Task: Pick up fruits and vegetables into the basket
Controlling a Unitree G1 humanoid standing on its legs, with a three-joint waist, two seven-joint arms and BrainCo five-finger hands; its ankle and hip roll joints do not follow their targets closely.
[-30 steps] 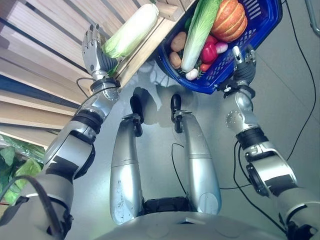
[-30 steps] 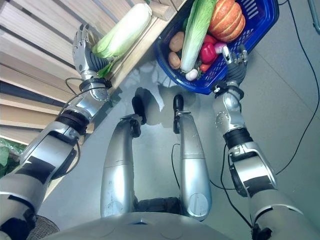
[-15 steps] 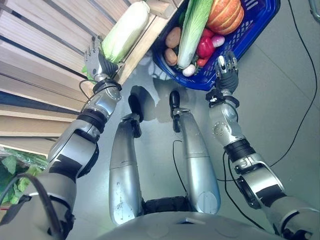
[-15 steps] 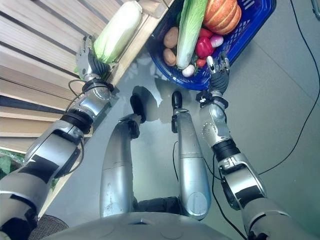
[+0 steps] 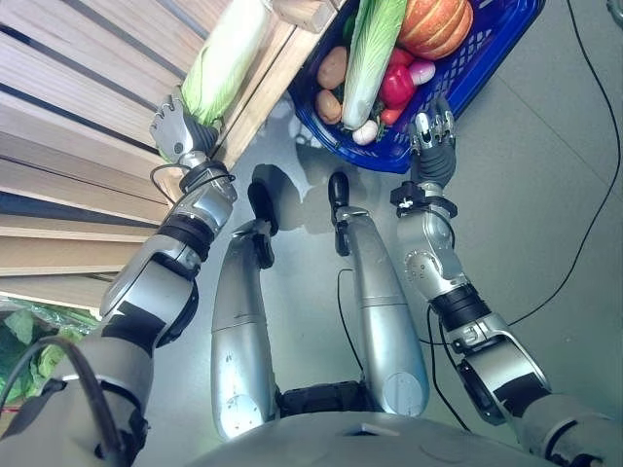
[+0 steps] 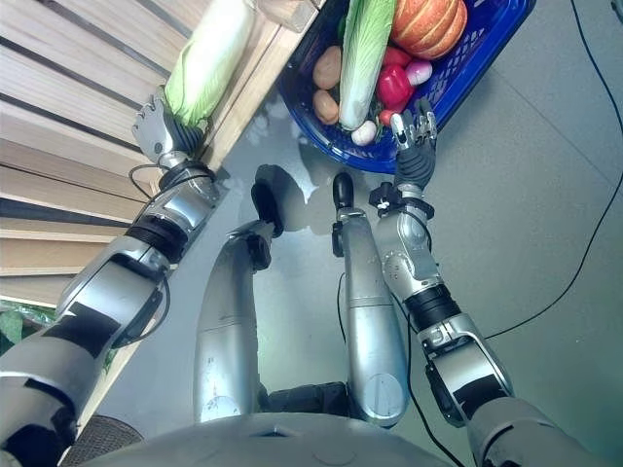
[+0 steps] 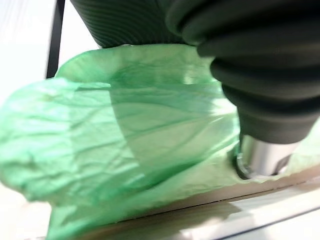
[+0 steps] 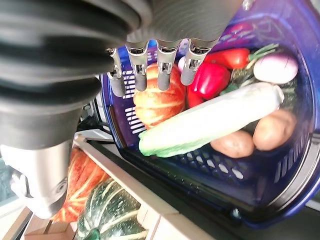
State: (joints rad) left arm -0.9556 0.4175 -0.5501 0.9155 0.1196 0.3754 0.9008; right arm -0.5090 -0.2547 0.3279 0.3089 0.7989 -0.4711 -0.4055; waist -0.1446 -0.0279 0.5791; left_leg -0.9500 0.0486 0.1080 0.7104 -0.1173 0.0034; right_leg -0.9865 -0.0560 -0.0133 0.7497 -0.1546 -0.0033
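On the floor ahead of the robot sits a blue basket (image 5: 487, 68), already well loaded. Inside I count one orange pumpkin (image 5: 433, 24), one long cabbage (image 5: 370, 49) lying lengthwise, one red pepper (image 5: 397, 86), two brown potatoes (image 5: 332, 68) at the near end, a small white-and-pink bulb (image 5: 421, 71) beside the pepper, and one small pale round thing (image 5: 365, 131) near the rim. The right wrist view also shows a slim red chilli (image 8: 232, 56) behind the pepper.

The right hand (image 5: 431, 131) is raised just beside the basket's near wall, its fingers (image 8: 162, 75) straight and spread a little in a row, holding nothing; I cannot tell whether they touch the rim.

To the left, on a slatted wooden shelf (image 5: 88, 88), lies a second long cabbage (image 5: 222, 58), pale white at the far end and leafy green at the near one, resting along the shelf's front edge. The left hand (image 5: 173, 126) is at its leafy end, fingers up against the leaves; the left wrist view shows green leaf (image 7: 125, 130) pressed close under the hand, but I cannot tell whether the fingers are wrapped round it or merely lying against it.

In the right wrist view two more things show on a wooden ledge beside the basket: one orange striped pumpkin (image 8: 80, 180) and one dark green striped squash (image 8: 110, 210)
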